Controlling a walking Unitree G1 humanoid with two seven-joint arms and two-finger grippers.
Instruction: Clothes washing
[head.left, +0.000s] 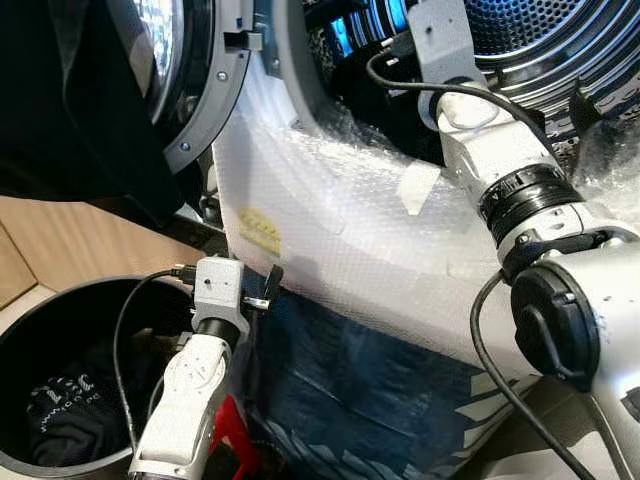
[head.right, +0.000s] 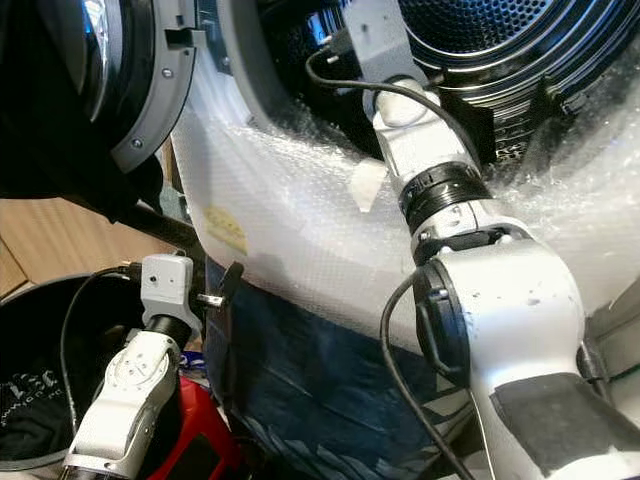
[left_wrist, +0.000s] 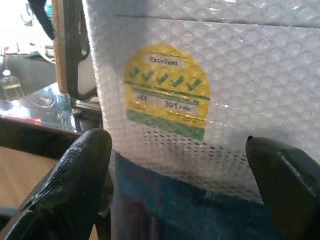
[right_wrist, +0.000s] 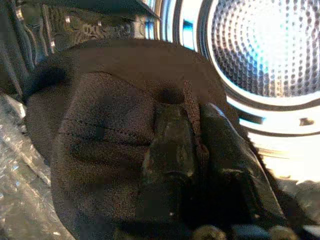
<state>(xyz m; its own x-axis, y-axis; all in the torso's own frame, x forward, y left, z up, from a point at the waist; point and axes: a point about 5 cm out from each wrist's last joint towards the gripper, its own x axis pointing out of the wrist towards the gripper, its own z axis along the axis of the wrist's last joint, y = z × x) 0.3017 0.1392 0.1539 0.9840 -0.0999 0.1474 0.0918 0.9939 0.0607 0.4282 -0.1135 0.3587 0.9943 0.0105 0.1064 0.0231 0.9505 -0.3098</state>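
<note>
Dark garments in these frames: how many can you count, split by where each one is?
Pinched in the right gripper at the drum mouth: 1, a dark garment
Draped over the open washer door: 1, a black garment
In the black laundry basket: 1, a dark printed garment
Total: 3
The left gripper is open and holds none.

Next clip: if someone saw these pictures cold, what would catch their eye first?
The washing machine, its front swathed in bubble wrap, with a yellow sticker on it. The right arm reaches into the shiny drum, its right hand pinching a dark cloth at the drum's mouth. Low at the left stands a black basket with dark clothes in it, and the left hand hangs open before the machine's front.
</note>
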